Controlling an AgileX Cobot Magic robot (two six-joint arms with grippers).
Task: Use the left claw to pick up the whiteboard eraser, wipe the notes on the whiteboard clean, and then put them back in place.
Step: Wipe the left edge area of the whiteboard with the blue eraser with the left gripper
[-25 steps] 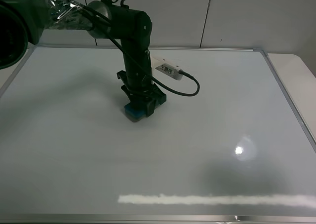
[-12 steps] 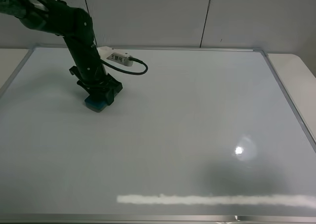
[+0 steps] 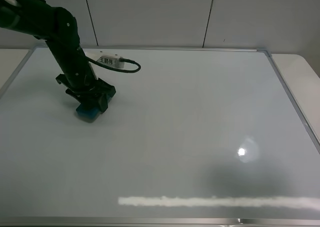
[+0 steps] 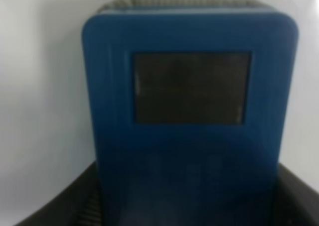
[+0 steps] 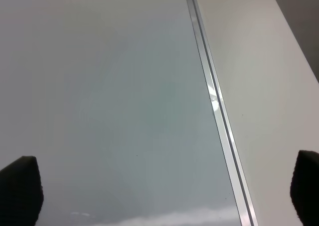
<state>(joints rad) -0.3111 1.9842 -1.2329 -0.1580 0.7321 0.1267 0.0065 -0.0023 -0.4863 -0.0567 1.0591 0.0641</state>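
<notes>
Sliding eraser point(image 3: 85, 115) further left across whiteboard point(image 3: 200, 117), now near left edge. Left claw point(image 3: 91, 103) jaws clamped on it. No red notes visible; wiping likely done, return next. Right claw point(image 5: 162, 188) jaws apart.

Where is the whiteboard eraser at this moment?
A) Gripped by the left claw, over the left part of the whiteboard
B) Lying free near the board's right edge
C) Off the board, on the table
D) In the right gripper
A: the left claw is closed on the teal whiteboard eraser, low over the left part of the whiteboard.
</notes>
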